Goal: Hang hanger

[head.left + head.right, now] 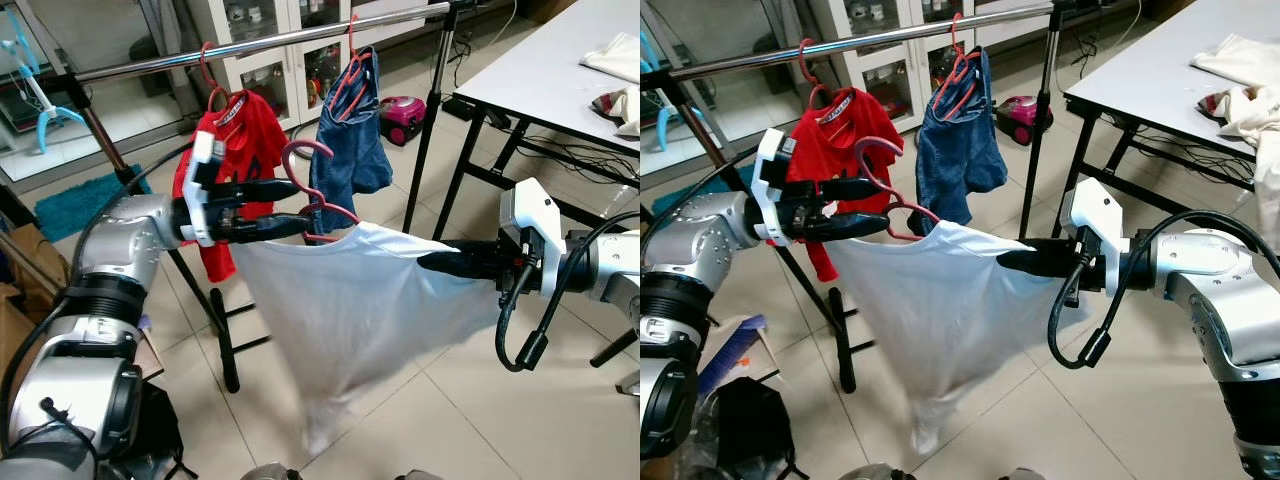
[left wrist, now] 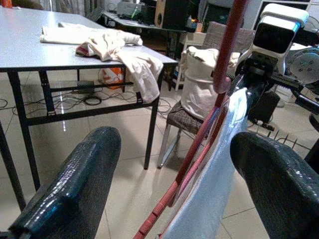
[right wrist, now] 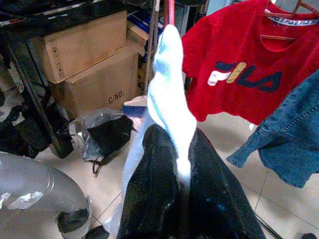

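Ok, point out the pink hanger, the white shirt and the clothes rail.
pink hanger (image 1: 300, 150), left eye view, on its hook.
white shirt (image 1: 350, 300), left eye view, mid-fabric.
clothes rail (image 1: 280, 45), left eye view, bare bar.

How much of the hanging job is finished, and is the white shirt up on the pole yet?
Not yet. Done: one shoulder of the white shirt is on its pink hanger, and a red shirt and a blue denim garment already hang on the rail. In hand: the left gripper is at the hanger, while the right gripper pinches the shirt's edge. Left: put the other shoulder on, lift the hook onto the rail and let go.
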{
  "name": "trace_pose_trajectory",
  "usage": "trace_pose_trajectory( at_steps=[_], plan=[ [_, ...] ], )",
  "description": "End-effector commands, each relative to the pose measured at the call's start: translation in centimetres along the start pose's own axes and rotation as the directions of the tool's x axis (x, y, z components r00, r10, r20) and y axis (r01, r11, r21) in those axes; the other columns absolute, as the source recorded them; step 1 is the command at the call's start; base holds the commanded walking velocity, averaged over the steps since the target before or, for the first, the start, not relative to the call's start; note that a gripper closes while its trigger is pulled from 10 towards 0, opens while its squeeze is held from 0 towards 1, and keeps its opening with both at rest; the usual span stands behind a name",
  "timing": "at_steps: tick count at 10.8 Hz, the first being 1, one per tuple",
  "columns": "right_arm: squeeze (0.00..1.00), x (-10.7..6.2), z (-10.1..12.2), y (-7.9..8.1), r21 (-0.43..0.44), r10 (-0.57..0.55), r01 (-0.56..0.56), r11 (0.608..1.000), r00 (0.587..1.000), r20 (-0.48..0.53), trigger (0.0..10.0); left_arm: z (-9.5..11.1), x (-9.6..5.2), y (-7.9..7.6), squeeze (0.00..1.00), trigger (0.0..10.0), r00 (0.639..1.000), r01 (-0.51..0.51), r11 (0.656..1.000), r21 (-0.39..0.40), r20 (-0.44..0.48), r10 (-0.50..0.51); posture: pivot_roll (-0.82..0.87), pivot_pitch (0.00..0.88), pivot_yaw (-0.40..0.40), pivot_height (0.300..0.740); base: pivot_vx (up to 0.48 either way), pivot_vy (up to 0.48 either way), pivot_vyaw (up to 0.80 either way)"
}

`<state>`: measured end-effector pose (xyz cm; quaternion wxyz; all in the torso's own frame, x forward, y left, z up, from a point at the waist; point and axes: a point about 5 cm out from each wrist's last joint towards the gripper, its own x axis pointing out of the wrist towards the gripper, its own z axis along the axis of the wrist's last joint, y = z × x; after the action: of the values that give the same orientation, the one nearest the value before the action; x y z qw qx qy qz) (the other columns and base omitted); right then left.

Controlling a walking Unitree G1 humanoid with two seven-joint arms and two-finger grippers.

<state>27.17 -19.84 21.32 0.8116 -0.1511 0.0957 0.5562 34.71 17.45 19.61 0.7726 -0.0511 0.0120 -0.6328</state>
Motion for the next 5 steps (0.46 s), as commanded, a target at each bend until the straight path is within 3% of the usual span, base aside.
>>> trace_pose_trajectory(
  at_steps=[1,5],
  plan=[
    [0.0,-0.2,0.9,-0.2,-0.046,0.001,0.0,0.999,1.0,0.023,0.0,0.2,0.1,-0.1,0.0,10.0,1.0,-0.002,1.0,0.014,0.013,0.002,-0.21,0.0,0.087,0.74,0.0,0.0,0.0],
    [0.0,0.1,1.0,-0.2,-0.05,0.008,-0.007,0.999,1.0,0.028,0.0,1.3,1.9,0.2,0.0,10.0,0.996,0.006,1.0,0.017,0.093,-0.008,-0.21,0.0,0.086,0.74,0.0,0.0,0.0]
  ],
)
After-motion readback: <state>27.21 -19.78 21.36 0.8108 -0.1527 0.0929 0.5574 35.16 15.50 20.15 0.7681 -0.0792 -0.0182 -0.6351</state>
